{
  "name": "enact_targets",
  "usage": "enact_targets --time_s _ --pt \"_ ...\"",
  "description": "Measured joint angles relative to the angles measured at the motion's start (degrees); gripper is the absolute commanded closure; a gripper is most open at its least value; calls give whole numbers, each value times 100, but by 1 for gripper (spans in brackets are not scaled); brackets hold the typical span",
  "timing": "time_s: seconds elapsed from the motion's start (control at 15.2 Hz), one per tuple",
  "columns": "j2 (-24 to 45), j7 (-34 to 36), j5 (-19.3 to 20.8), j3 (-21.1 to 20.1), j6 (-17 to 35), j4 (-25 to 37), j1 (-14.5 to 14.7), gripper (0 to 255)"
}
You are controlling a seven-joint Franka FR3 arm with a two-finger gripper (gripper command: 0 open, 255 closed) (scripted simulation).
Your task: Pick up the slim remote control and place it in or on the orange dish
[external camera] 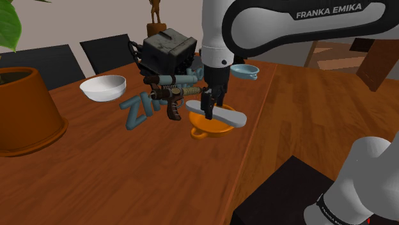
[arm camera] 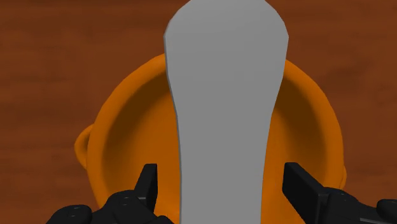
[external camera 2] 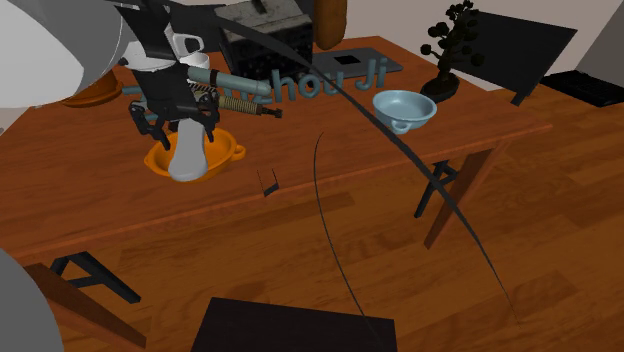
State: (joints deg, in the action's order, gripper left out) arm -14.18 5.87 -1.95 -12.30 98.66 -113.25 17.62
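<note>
The slim remote [arm camera: 226, 95] is a plain grey, long flat body, wider at its far end. It lies across the orange dish [arm camera: 127, 140], a round bowl with small handles. My gripper [arm camera: 222, 175] hangs just above, open, with its fingers [arm camera: 149, 181] standing clear of the remote's sides. In the shoulder view the remote [external camera: 225, 116] rests on the dish [external camera: 206, 128] near the table's right edge, with the gripper [external camera: 209, 107] over its middle. In the second exterior view the remote [external camera 2: 187, 157] stands out over the dish's [external camera 2: 228, 150] rim below the gripper [external camera 2: 176, 122].
Close behind the dish lie a toy gun [external camera: 170, 97], blue letters [external camera: 136, 110] and a dark box [external camera: 167, 51]. A white bowl [external camera: 102, 88] and a brown plant pot [external camera: 25, 108] stand to the shoulder view's left. A light blue cup [external camera: 245, 70] sits farther back.
</note>
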Motion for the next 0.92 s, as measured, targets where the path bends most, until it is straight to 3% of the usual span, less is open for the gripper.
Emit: enact_targets --time_s 0.26,0.59,0.92 --pt "1 0 0 -1 0 0 0 0" --pt "119 8 29 7 -668 791 -14 0" --pt "113 20 26 2 -733 844 -10 0"
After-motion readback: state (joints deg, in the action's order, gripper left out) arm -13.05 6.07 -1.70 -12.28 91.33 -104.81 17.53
